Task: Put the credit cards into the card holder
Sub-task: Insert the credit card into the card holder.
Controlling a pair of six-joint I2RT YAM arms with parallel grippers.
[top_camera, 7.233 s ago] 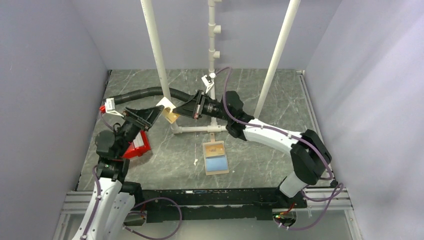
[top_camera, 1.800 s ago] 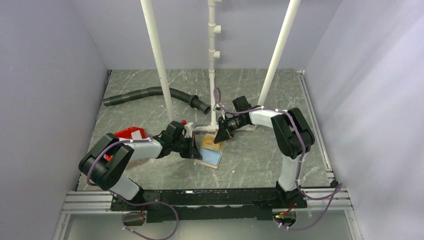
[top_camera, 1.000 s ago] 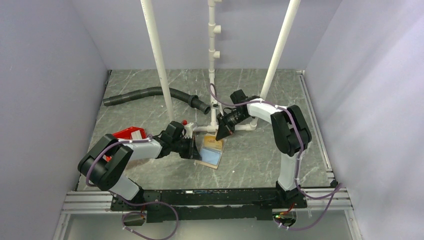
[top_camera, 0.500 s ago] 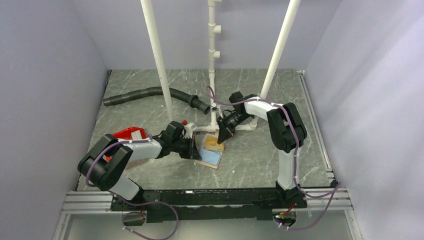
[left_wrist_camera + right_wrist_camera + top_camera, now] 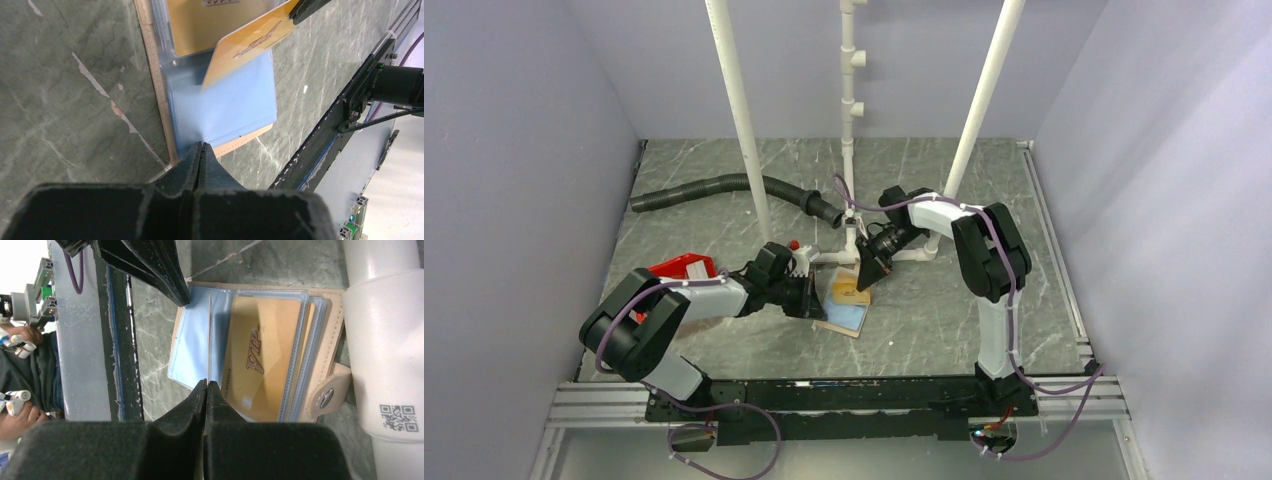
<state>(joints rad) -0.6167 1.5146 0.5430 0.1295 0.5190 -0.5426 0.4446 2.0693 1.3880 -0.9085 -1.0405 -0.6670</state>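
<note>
The left jaws are pressed together with nothing between them. Their tips sit on the edge of the card holder [image 5: 225, 107], at a corner of its pale blue half. The holder lies open and flat on the table [image 5: 944, 320], stretching away from those tips toward the right jaws.

The right jaws are clamped on one corner of a gold card [image 5: 247, 47]. The card hangs tilted from them, its lowest corner down on the holder where the blue half meets the clear sleeves. Whether that corner has gone inside a sleeve cannot be told. From the right wrist the same card shows only as a thin edge-on line running straight out from the jaw tips over the blue half.

Just to one side of that line, a second gold card [image 5: 260, 355], marked VIP, lies flat inside the clear sleeves of the holder's other half. Past it, the holder's tan snap tab [image 5: 327, 396] lies just beside a white pipe [image 5: 385, 340] that runs along the table.

The two pairs of jaws face each other across the holder, near but apart. Behind the left jaws, beside that arm's forearm, stands a red bin [image 5: 686, 267]. Farther back from both pairs, a black ribbed hose [image 5: 714, 185] lies on the table, its open end near the right arm.
</note>
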